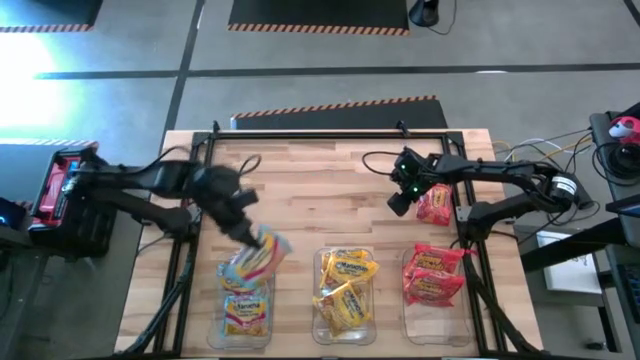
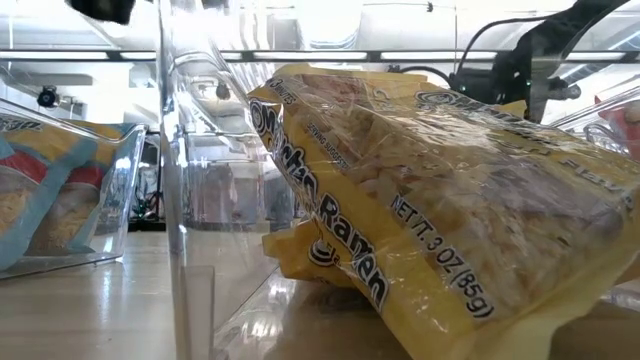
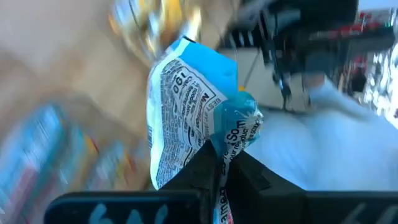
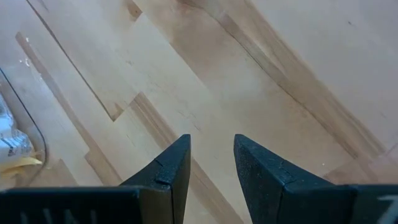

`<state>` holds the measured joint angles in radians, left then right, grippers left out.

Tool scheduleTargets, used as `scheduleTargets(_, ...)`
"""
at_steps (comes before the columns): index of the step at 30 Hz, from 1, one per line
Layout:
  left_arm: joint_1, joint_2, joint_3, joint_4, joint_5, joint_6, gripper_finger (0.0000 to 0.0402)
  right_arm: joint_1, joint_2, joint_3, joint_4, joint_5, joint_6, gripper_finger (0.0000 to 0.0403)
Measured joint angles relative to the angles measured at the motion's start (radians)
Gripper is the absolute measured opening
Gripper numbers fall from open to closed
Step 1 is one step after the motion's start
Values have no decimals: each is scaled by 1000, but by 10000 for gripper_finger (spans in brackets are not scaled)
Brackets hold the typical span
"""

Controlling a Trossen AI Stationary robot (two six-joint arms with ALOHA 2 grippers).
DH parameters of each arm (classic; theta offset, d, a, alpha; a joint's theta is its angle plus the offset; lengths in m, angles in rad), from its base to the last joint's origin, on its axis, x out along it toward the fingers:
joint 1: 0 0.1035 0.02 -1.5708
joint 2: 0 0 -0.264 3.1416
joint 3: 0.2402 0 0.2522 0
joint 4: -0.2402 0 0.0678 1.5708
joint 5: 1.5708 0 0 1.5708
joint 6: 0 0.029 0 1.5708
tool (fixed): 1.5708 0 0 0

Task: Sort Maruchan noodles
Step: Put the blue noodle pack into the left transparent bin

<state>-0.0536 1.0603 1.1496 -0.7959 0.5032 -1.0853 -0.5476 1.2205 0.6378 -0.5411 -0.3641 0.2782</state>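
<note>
My left gripper (image 1: 245, 228) is shut on a pale blue multicoloured noodle packet (image 1: 266, 250), high over the far end of the left clear bin (image 1: 218, 318), which holds more blue packets (image 1: 246, 308). The held packet also shows in the left wrist view (image 3: 186, 99). The middle bin holds yellow packets (image 1: 346, 285) and the right bin holds red packets (image 1: 434, 275). One red packet (image 1: 436, 206) lies flat on the table beyond the right bin. My right gripper (image 1: 400, 203) is open and empty beside it, over bare wood (image 4: 211, 146). My left gripper pinches the blue packet by a crumpled edge (image 3: 231, 138) between its two fingers. The fingers come slanting down from the table's left. The packet sticks out beyond the fingertips, tilted, over the left bin, clear of the packets below.
The three clear bins stand in a row along the table's near edge. In the low view a yellow packet (image 2: 430, 200) in its bin fills the foreground. Bare wood lies across the table's middle and far side (image 1: 320, 170). A black frame rail (image 1: 330, 133) runs along the far edge.
</note>
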Motion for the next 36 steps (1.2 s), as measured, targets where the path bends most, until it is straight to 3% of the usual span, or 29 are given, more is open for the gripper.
scheduleTargets(5,-183,-26,0,-25,-66,-137,6,0,0,-17,9,0,-10,114)
scheduleTargets(10,-306,1,0,-25,-111,-158,6,0,0,-22,54,0,-5,114)
scheduleTargets(20,-395,106,0,-39,-110,21,6,0,0,-22,109,0,65,114)
scheduleTargets(27,-463,203,0,-39,-14,101,6,0,0,-22,110,1,129,114)
scheduleTargets(36,-534,346,0,-39,-51,246,6,0,0,-22,109,2,193,114)
